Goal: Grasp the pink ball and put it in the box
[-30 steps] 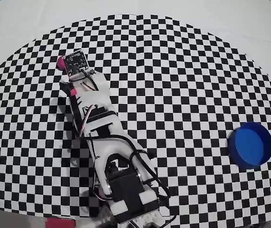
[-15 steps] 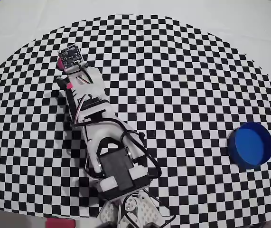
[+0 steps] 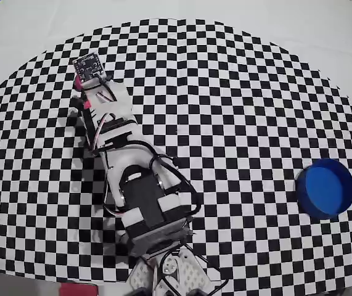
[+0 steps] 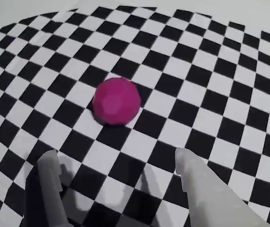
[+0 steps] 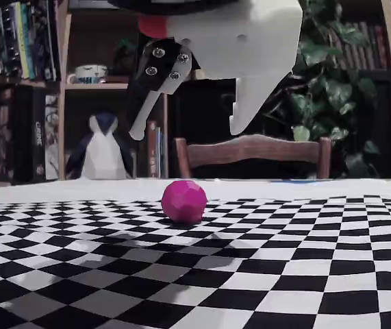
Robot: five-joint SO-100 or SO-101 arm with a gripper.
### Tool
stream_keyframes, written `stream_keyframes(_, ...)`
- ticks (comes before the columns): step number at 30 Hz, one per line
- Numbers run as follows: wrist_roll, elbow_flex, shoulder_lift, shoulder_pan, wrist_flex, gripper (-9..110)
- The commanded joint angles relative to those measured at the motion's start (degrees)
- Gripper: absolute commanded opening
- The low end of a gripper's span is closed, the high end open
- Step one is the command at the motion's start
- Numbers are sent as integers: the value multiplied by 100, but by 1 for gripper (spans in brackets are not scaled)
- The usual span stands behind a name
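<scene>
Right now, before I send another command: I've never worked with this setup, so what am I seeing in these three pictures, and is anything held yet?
It is one small white robot arm on a checkered mat. The overhead view looks straight down: the arm reaches to the upper left, hiding most of the pink ball, and the box, a round blue cup, sits far right. The wrist view rides on the arm: its gripper shows two pale fingers spread apart, the ball lying beyond them. The fixed view looks from table height: the gripper hangs open above the ball, which rests on the mat. Nothing is held yet.
</scene>
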Motion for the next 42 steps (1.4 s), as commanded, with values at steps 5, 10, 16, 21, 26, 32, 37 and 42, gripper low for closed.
stream_keyframes(5, 62, -580, -308, -18, -88, 28)
stream_keyframes(10, 70, -879, -598, 0, -79, 28)
stream_keyframes(16, 70, -1213, -923, 0, -35, 28)
stream_keyframes(21, 70, -1582, -1107, 0, 316, 28)
stream_keyframes(26, 70, -1793, -1310, 0, 334, 28)
stream_keyframes(32, 70, -2101, -1538, 18, 466, 28)
stream_keyframes(37, 70, -2329, -1731, 18, 536, 28)
stream_keyframes(42, 70, -2479, -1907, 9, 536, 28)
